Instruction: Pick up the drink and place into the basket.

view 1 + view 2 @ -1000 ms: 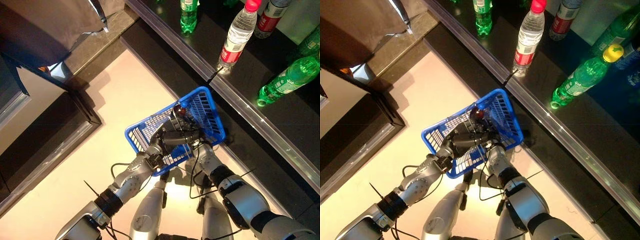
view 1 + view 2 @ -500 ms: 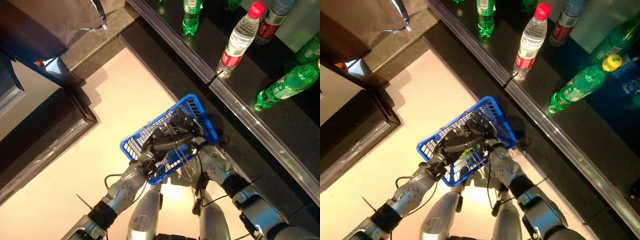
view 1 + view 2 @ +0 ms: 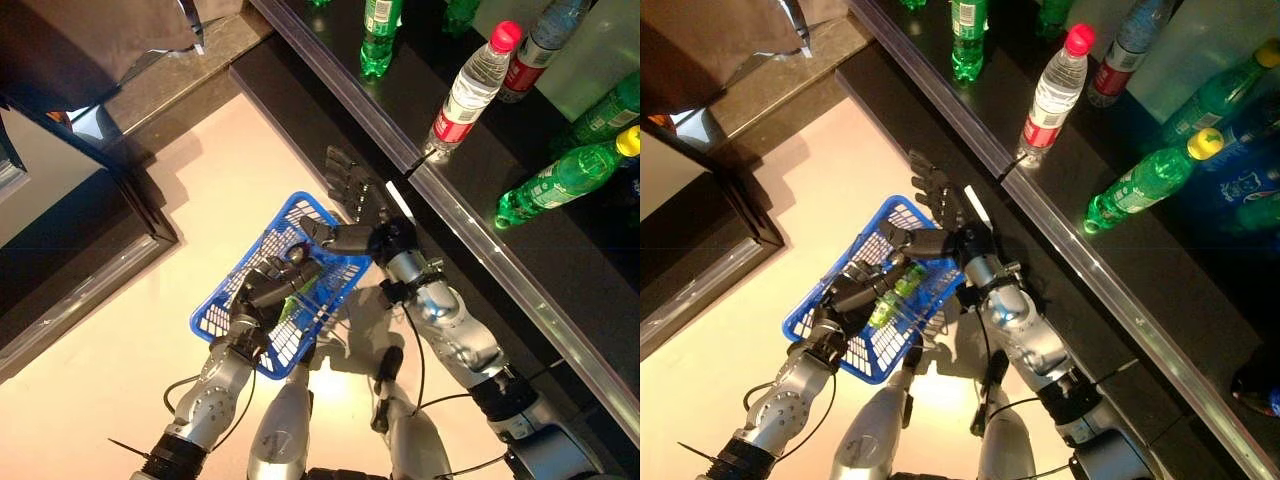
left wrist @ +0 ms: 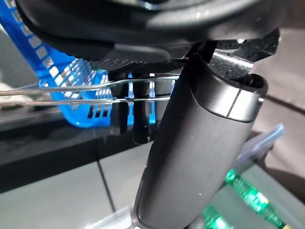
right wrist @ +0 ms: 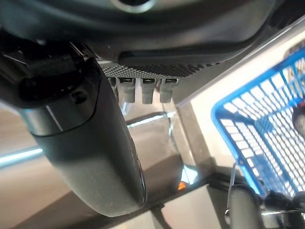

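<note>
The blue basket (image 3: pixel 212 318) hangs low in front of me, off the floor. My left hand (image 3: pixel 262 292) is shut on its thin wire handles (image 4: pixel 90 90), with the thumb (image 4: pixel 200 143) curled over them. A green drink (image 3: pixel 296 300) lies inside the basket, also in the right eye view (image 3: pixel 894 291). My right hand (image 3: pixel 356 196) is open and empty, fingers (image 5: pixel 143 88) straight. It is just past the basket's far rim, between the basket and the counter edge.
A dark counter with a metal edge (image 3: pixel 470 225) runs along the right. On it stand a clear bottle with a red cap (image 3: pixel 468 92) and green bottles (image 3: pixel 562 180). A dark cabinet (image 3: pixel 70 250) stands at the left beyond the pale floor.
My right hand has come out of the basket and moved towards the counter. The green drink stays in the basket. The basket has shifted left and lower.
</note>
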### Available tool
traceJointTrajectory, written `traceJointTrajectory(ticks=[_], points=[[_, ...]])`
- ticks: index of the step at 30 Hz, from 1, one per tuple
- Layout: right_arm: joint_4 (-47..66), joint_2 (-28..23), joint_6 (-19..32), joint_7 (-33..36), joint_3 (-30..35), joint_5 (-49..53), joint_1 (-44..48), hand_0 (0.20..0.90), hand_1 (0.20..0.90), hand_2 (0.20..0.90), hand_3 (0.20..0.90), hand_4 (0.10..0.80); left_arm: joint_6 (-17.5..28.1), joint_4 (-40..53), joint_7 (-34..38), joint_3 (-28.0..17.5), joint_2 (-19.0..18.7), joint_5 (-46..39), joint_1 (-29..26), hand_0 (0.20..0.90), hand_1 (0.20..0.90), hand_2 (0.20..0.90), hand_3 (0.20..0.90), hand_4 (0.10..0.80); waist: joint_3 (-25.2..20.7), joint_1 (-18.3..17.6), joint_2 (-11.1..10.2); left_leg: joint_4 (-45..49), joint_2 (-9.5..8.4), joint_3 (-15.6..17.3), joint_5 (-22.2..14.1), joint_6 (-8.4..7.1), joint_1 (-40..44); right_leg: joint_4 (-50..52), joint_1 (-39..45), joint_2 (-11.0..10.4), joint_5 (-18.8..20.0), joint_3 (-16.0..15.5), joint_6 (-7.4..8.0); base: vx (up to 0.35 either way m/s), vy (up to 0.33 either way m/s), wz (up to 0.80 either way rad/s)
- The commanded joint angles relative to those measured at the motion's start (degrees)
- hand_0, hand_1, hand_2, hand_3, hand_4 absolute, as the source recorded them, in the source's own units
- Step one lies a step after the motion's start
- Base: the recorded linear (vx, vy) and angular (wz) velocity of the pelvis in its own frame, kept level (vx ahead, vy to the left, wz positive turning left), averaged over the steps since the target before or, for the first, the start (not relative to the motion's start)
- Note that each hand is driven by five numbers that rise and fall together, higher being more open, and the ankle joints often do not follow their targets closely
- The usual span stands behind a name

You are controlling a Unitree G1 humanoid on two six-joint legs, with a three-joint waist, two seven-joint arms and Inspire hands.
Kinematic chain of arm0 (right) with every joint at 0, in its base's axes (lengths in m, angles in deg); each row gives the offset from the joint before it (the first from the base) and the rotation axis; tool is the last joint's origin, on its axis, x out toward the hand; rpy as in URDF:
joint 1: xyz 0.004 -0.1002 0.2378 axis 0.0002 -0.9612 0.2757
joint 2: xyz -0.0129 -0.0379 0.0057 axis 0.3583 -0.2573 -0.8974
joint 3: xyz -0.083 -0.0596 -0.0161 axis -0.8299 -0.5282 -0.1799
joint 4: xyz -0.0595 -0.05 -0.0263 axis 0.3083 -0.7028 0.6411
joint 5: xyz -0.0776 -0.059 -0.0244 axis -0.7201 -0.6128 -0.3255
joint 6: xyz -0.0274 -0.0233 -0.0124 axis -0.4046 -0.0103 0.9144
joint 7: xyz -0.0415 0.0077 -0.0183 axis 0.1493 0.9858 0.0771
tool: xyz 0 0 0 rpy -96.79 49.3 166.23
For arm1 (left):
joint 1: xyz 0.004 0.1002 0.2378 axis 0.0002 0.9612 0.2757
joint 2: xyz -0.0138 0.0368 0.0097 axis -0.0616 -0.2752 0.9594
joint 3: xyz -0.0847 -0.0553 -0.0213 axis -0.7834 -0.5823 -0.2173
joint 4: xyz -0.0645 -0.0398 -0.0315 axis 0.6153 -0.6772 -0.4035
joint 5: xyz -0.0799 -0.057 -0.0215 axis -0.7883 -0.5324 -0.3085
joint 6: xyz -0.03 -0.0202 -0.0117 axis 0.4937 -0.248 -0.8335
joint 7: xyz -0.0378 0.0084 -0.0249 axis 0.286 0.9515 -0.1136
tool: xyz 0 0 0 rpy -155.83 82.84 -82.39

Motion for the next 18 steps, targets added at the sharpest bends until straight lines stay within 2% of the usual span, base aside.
traceJointTrajectory(ticks=[1, 4, 7, 11, 14, 16, 18], points=[[11.10, 0.96, 10.03, -5.38, 1.17, 2.22, -0.19, 0.900, 0.900, 0.900, 0.900, 0.800, 7.57, 22.41, -3.54, -5.41, 0.36, 9.20, -3.46, 0.300, 0.300, 0.300, 0.200, 0.100, -9.40, -0.05, -1.14, 0.52, -1.02, 2.40, -2.24, 2.12, 2.54, 3.50, 2.74, 0.46, -3.87, 2.89, -0.91, 0.036, -0.046, 0.01], [13.24, 1.60, 15.34, -8.37, 3.09, 4.23, -2.02, 0.900, 0.900, 0.900, 0.900, 0.800, 6.10, 18.80, -1.10, -6.54, 0.51, 10.49, -1.65, 0.300, 0.300, 0.300, 0.200, 0.100, -10.79, -0.12, -1.34, 0.18, -0.73, 2.43, -2.44, 2.00, 3.51, 3.25, 3.78, 0.70, -4.19, 2.93, -0.86, 0.052, -0.050, 0.00], [13.91, 1.31, 19.22, -5.70, 4.57, 1.39, -3.01, 0.900, 0.900, 0.900, 0.900, 0.800, 5.82, 16.25, -0.22, -7.13, 0.79, 9.83, 0.13, 0.300, 0.300, 0.300, 0.200, 0.100, -11.88, -0.19, -1.26, -0.08, -0.49, 2.59, -2.55, 1.94, 4.33, 3.19, 4.46, 0.85, -4.38, 2.97, -0.86, 0.053, -0.027, -0.01], [13.52, 1.89, 22.73, 0.93, 6.65, -2.51, -3.86, 0.900, 0.900, 0.900, 0.900, 0.800, 5.03, 12.71, 2.10, -7.52, 1.58, 10.60, 2.18, 0.300, 0.300, 0.300, 0.200, 0.100, -13.11, -0.39, -1.15, -0.32, -0.08, 2.74, -2.72, 1.73, 5.44, 3.39, 5.36, 1.25, -4.83, 3.26, -1.10, 0.042, -0.030, -0.02], [12.74, 1.58, 24.24, 8.81, 7.61, -8.18, -4.50, 0.900, 0.900, 0.900, 0.900, 0.800, 5.94, 10.07, 3.84, -7.19, 1.43, 14.40, 3.25, 0.300, 0.300, 0.300, 0.200, 0.100, -13.94, -0.70, -0.99, -0.44, 0.28, 2.74, -2.83, 1.54, 6.30, 3.50, 6.00, 1.68, -5.24, 3.63, -1.38, 0.019, -0.039, -0.05], [12.56, 1.07, 24.31, 11.43, 8.26, -9.03, -4.89, 0.900, 0.900, 0.900, 0.900, 0.800, 6.25, 8.77, 3.66, -7.28, 1.29, 14.61, 3.64, 0.300, 0.300, 0.300, 0.200, 0.100, -14.25, -0.82, -0.89, -0.21, 0.64, 2.72, -2.86, 1.32, 6.49, 3.77, 6.29, 1.94, -5.59, 3.69, -1.63, -0.009, -0.058, -0.05], [11.66, 0.64, 22.33, 16.00, 8.61, -13.05, -5.44, 0.900, 0.900, 0.900, 0.900, 0.800, 6.36, 7.65, 3.39, -6.99, 1.39, 13.46, 4.12, 0.300, 0.300, 0.300, 0.200, 0.100, -14.37, -0.85, -0.79, 0.38, 0.91, 2.49, -2.84, 1.01, 6.44, 4.30, 6.43, 2.28, -5.93, 3.62, -2.00, -0.016, -0.072, -0.04]])
